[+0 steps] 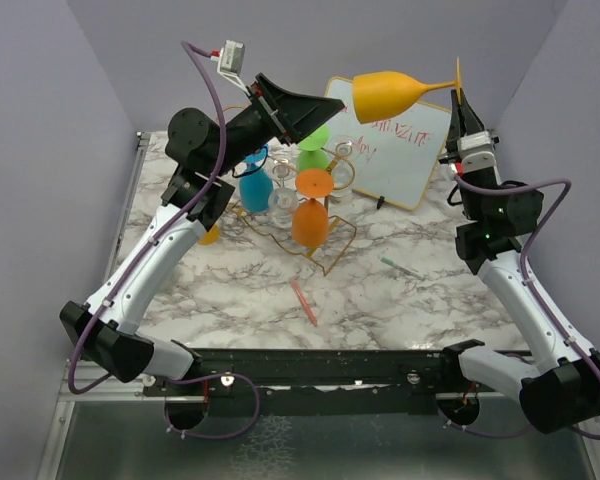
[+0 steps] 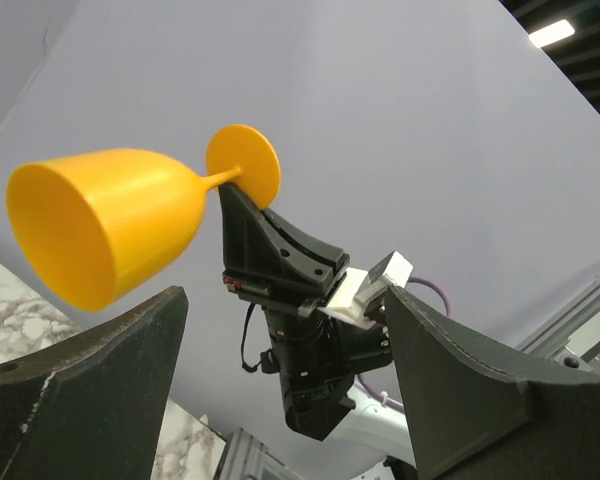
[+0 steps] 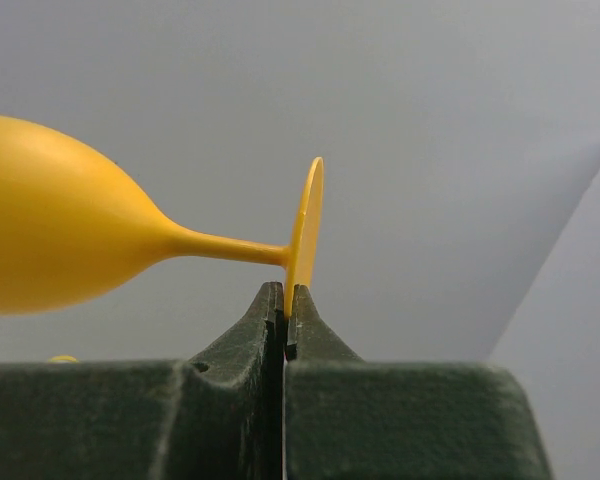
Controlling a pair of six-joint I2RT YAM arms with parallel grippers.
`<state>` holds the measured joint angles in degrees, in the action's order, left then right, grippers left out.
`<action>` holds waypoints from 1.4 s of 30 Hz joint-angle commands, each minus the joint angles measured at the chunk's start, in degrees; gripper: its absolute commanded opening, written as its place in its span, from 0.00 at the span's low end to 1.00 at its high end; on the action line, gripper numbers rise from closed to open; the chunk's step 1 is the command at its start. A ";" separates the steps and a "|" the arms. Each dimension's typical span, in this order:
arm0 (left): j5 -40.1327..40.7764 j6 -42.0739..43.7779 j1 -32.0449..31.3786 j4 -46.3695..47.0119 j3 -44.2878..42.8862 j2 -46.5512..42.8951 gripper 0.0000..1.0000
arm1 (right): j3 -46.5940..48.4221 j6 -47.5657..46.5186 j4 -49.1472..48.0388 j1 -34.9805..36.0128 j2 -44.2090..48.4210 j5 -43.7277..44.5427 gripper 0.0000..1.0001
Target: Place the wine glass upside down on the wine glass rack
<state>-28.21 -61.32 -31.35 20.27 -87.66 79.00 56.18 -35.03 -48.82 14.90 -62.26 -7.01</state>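
Yellow plastic wine glass [image 1: 390, 95] lies on its side high in the air, the rim of its round foot clenched between the shut tips of the right pincer [image 1: 460, 100], stem and bowl sticking out to that pincer's left. The left pincer [image 1: 315, 118] stands released, jaws wide, just beyond the bowl's open mouth and not touching it. Below both pincers, a gold wire rack [image 1: 332, 262] hung with coloured glasses [image 1: 310, 222] sits on the marble table [image 1: 430, 300].

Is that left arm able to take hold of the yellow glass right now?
Probably yes. The left hand is open and faces the yellow glass, held sideways in the air by the right hand, with nothing between them.
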 commanded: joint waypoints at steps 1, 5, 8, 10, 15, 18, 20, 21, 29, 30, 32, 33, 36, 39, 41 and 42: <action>0.06 3.63 -0.01 -6.54 -6.81 3.34 0.81 | 2.18 -10.58 0.82 0.05 0.28 0.70 0.01; -0.03 5.08 -0.94 -9.55 -13.96 7.28 0.82 | 2.13 -13.81 1.69 0.05 0.34 -1.74 0.01; -0.51 6.24 -2.48 -12.03 -20.47 11.45 0.82 | 2.27 -14.93 2.11 0.05 0.32 -4.43 0.01; -0.53 7.29 -3.75 -13.67 -25.97 14.38 0.82 | 2.21 -15.76 2.31 0.07 0.37 -7.35 0.01; 1.39 11.13 -7.28 -20.07 -38.75 22.81 0.83 | 2.09 -17.55 2.30 0.05 0.31 -14.13 0.01; 5.65 14.51 -9.53 -26.46 -45.61 26.35 0.83 | 2.26 -18.41 2.28 0.05 0.29 -16.20 0.01; 8.90 16.29 -10.60 -29.21 -48.32 27.57 0.82 | 2.43 -19.24 2.26 0.05 0.21 -17.30 0.01; 9.97 16.63 -11.01 -29.61 -48.82 27.95 0.81 | 2.50 -19.61 2.18 0.05 0.12 -17.79 0.01; 14.16 18.09 -12.80 -34.46 -51.56 29.81 0.63 | 3.85 -24.61 2.58 0.06 -0.69 -20.13 0.01; 14.12 18.04 -12.91 -34.46 -51.64 29.87 0.60 | 4.03 -25.37 3.05 0.05 -0.74 -20.22 0.01; 14.34 17.99 -13.15 -34.60 -51.65 29.93 0.54 | 4.40 -27.20 3.80 0.08 -0.76 -20.39 0.01; 14.32 17.95 -13.20 -34.60 -51.72 29.93 0.51 | 4.57 -27.99 4.46 0.05 -0.79 -20.53 0.01; 14.34 17.59 -13.46 -34.60 -51.91 30.11 0.45 | 5.11 -30.97 6.44 0.06 -0.69 -21.17 0.01; 13.85 17.38 -13.73 -34.58 -52.09 30.44 0.44 | 5.78 -35.11 8.78 0.11 -0.68 -21.65 0.01; 13.54 17.44 -13.78 -34.73 -52.14 30.66 0.44 | 6.26 -37.23 9.69 0.10 -0.75 -21.61 0.01; 13.56 17.46 -13.77 -34.89 -52.13 30.75 0.42 | 6.38 -38.39 10.09 0.05 -0.83 -21.65 0.01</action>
<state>-15.16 -44.29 -44.64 -13.30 -137.99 108.57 60.34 -67.00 -41.17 14.90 -62.92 -27.22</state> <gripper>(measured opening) 0.442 0.029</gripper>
